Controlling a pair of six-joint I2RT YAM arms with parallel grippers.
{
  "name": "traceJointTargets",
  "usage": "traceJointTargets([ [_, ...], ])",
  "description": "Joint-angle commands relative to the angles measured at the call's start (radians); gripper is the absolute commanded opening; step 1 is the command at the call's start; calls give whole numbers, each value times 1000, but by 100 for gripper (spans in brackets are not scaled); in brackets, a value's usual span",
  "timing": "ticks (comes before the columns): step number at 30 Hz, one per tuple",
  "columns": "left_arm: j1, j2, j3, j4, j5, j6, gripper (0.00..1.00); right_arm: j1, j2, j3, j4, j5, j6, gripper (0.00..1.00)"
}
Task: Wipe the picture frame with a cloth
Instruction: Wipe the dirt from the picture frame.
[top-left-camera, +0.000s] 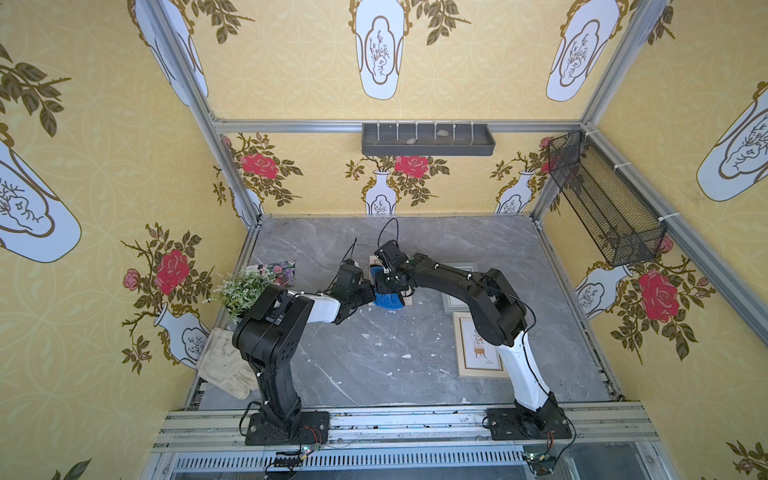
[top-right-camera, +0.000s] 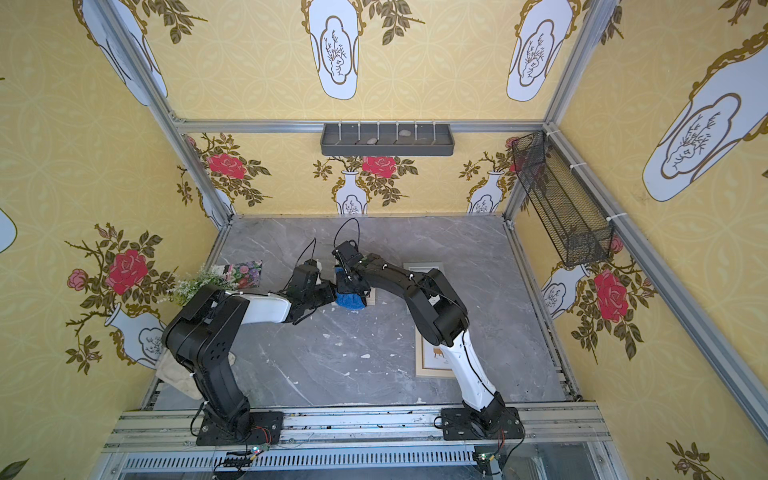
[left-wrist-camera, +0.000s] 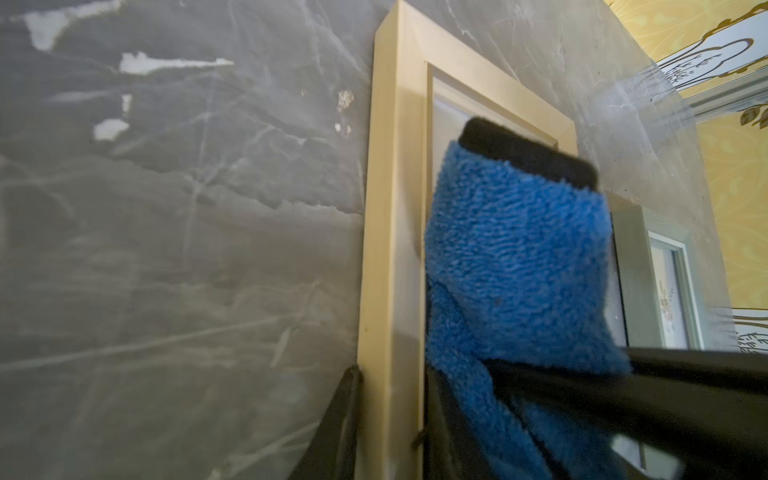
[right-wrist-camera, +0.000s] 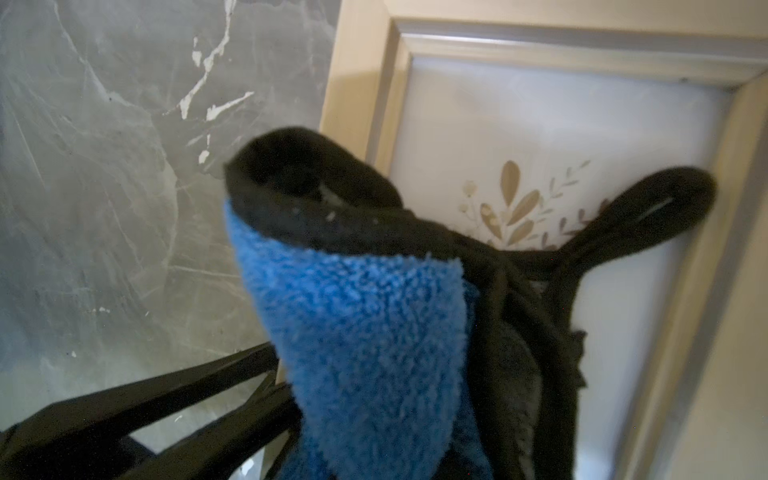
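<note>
Grey marble counter (top-left-camera: 353, 357); picture frame (top-left-camera: 373, 262) flat mid-picture in a top view, long axis up-picture. Right pincer (top-left-camera: 390, 286) pinches bunched cloth (top-left-camera: 388, 300) over its glass; left pincer (top-left-camera: 365, 294) clamps its left rail.

Both top views: bright, even, diffuse light; soft, faint shadows on the table (top-left-camera: 374, 357); marked wide-angle distortion at the edges. Wrist views dimmer and soft: cloth (right-wrist-camera: 357, 332) blurred at close range; picture frame (right-wrist-camera: 540, 124) glass shows pale haze, possibly glare.
</note>
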Motion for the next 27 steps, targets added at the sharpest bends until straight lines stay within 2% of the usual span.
traceJointTargets([
  [1, 6, 40, -36, -496, -119, -10, 21, -48, -41, -85, -41, 12, 35, 15],
  [4, 7, 41, -38, -496, -121, -12, 21, -81, -99, -165, -44, 56, 26, 15],
  [7, 7, 41, -36, -494, -123, -14, 21, -66, -119, -175, -47, 70, 13, 15],
  [14, 7, 44, -37, -496, -125, -20, 21, 43, -35, -47, -38, -10, 31, 14],
  [18, 7, 39, -43, -498, -131, -19, 21, 5, -57, -98, -28, -10, 53, 14],
  [22, 8, 37, -46, -497, -133, -21, 21, -41, -132, -200, -26, 42, 46, 14],
  [27, 9, 39, -41, -498, -134, -25, 21, 6, -141, -190, -13, 28, 32, 14],
])
